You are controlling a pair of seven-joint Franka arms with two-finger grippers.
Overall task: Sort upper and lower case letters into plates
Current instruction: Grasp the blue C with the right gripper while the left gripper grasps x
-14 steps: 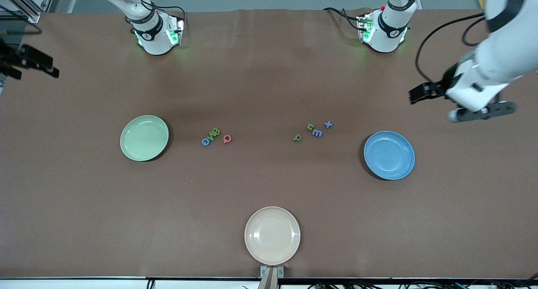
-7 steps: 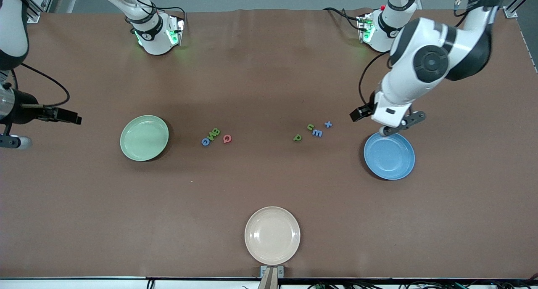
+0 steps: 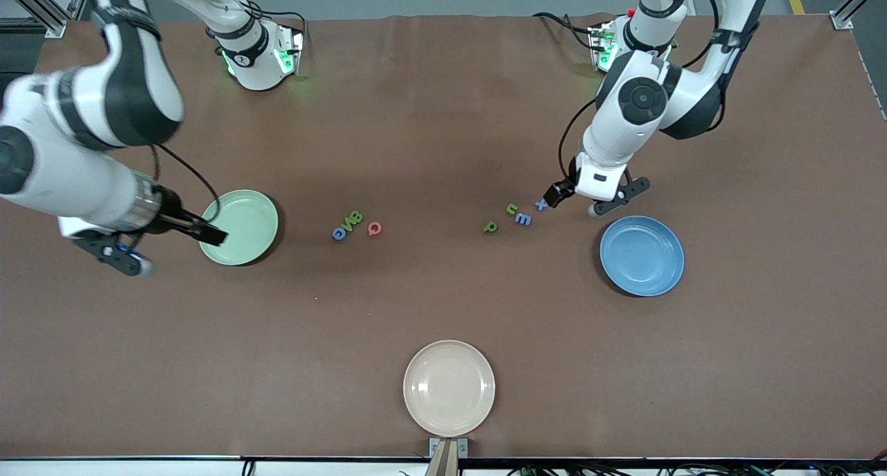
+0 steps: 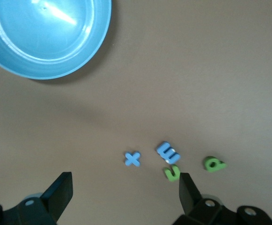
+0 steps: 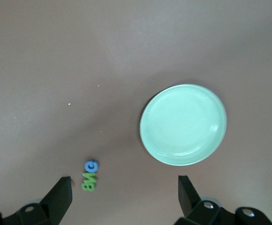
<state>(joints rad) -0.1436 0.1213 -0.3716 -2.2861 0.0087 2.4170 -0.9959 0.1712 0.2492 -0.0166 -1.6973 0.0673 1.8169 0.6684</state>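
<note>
Two clusters of small letters lie mid-table. One holds a blue letter [image 3: 339,233], green letters [image 3: 354,219] and a pinkish red letter [image 3: 375,228]. The other holds a green letter [image 3: 490,226], a second green one [image 3: 512,208], a blue m [image 3: 524,219] and a blue x [image 3: 541,204]. My left gripper [image 3: 558,195] hangs open over the table beside the blue x [image 4: 132,159], with the blue plate [image 3: 642,256] close by. My right gripper [image 3: 206,233] is open over the rim of the pale green plate [image 3: 239,226]. Nothing is between either pair of fingers.
A cream-beige plate [image 3: 449,388] sits near the table's front edge. The two arm bases [image 3: 260,53] [image 3: 627,50] stand along the back of the table. Bare brown tabletop surrounds the plates and the letters.
Both arms have swung in from the table's ends. The left gripper moved from the blue plate's rim to beside the blue x. The right gripper reached the pale green plate. Both stayed open.
</note>
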